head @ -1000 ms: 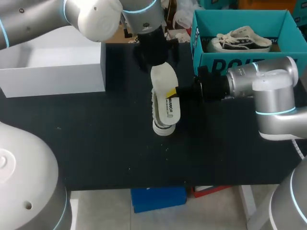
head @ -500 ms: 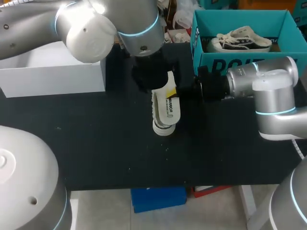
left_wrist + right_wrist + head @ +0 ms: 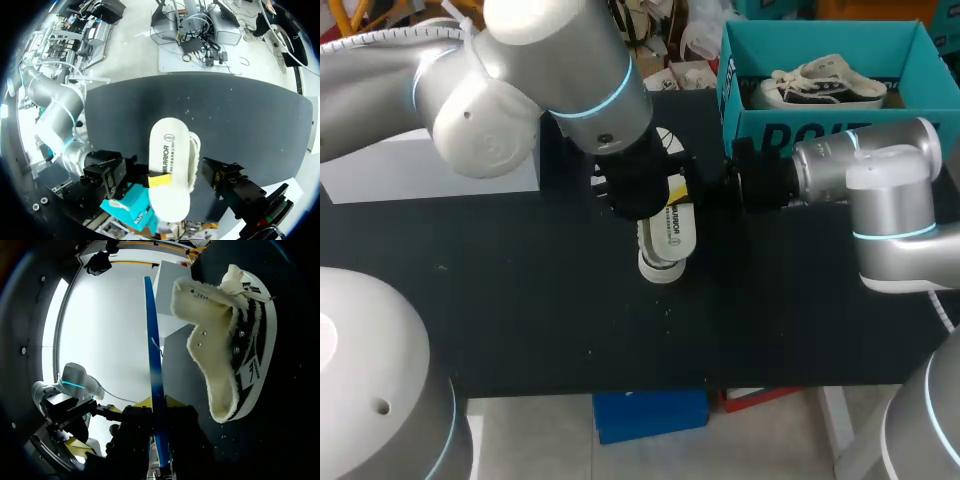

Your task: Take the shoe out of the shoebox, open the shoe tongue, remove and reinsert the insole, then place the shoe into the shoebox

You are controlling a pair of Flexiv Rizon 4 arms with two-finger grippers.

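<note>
A white canvas shoe point(image 3: 655, 262) stands upright on the black table point(image 3: 520, 300), mid-table. My right gripper point(image 3: 682, 190) is shut on the edge of its white insole point(image 3: 672, 228), holding it over the shoe. Seen from the right wrist, the insole point(image 3: 151, 340) stands edge-on and blue between the yellow tips of that gripper point(image 3: 155, 404), beside the shoe point(image 3: 225, 335). My left gripper point(image 3: 170, 177) hangs wide open just above the insole point(image 3: 170, 150), one black finger at each side, touching nothing. The shoe's laced edge point(image 3: 194, 155) shows beneath the insole.
The teal shoebox point(image 3: 820, 125) stands at the back right with a second shoe point(image 3: 825, 80) inside. A white box point(image 3: 430, 160) sits at the back left. Bare table runs along the front and left.
My left arm has moved level over the shoe, now covering the insole's far end. The right arm, insole and shoe have not moved.
</note>
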